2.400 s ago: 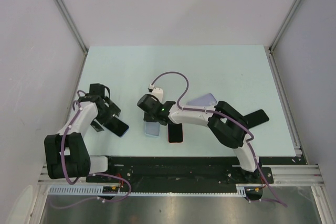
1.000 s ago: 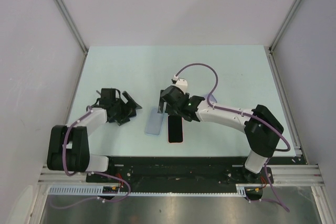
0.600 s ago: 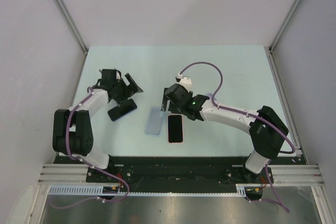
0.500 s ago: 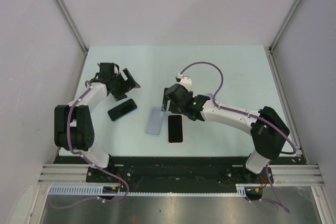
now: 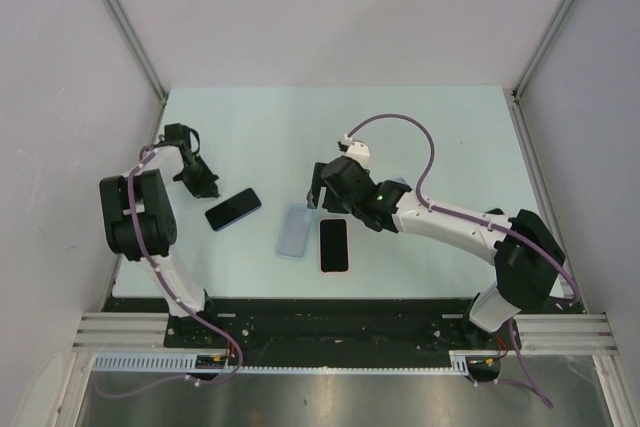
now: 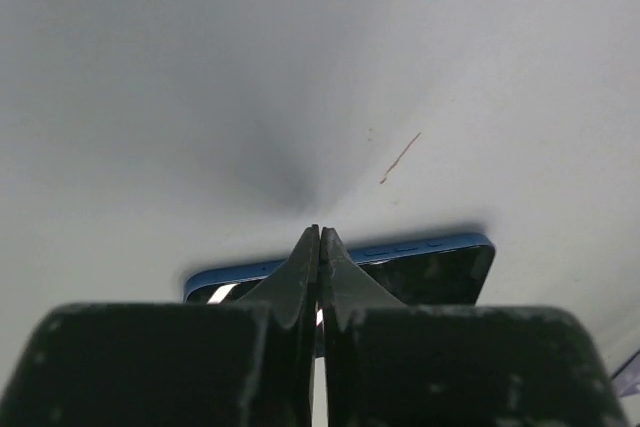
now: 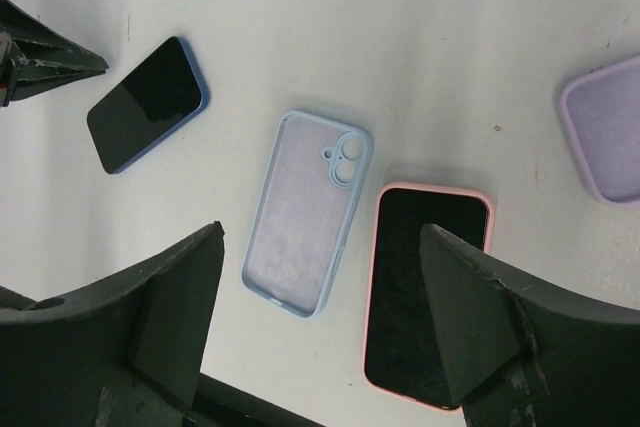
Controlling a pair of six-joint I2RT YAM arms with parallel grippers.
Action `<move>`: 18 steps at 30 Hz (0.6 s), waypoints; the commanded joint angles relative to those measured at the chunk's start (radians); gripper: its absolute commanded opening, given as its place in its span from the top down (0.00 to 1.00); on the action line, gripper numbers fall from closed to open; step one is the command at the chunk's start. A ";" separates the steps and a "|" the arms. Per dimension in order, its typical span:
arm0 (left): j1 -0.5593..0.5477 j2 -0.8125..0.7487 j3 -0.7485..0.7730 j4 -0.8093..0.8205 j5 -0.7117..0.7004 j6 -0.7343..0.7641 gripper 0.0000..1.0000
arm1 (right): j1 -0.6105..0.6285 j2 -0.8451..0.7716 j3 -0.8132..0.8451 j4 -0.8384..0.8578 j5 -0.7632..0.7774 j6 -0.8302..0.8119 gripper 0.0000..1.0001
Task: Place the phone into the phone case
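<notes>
Pink-cased phone (image 7: 428,292) just beside blue case (image 7: 305,212), purple case (image 7: 610,127) apart

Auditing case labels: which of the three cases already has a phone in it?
The pink case: a phone fills it, dark screen up. The light blue case beside it and the purple case lie open side up, showing bare linings.

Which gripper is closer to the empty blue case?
Right. The right gripper hovers open just above the far end of the blue case. The left gripper is shut and farther off to the left, past the blue phone.
</notes>
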 commanded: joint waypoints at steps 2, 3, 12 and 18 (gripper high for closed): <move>-0.007 0.062 0.053 -0.116 -0.075 0.028 1.00 | 0.007 -0.044 -0.005 0.035 -0.006 -0.014 0.17; -0.006 0.068 0.052 -0.127 -0.085 0.031 1.00 | 0.007 -0.049 -0.005 0.037 -0.009 -0.014 0.18; -0.007 -0.038 -0.088 -0.150 -0.099 0.057 1.00 | 0.021 -0.087 -0.016 0.037 0.006 -0.025 0.17; -0.024 -0.229 -0.288 -0.078 0.097 0.039 1.00 | 0.038 -0.096 -0.037 0.057 0.002 -0.019 0.17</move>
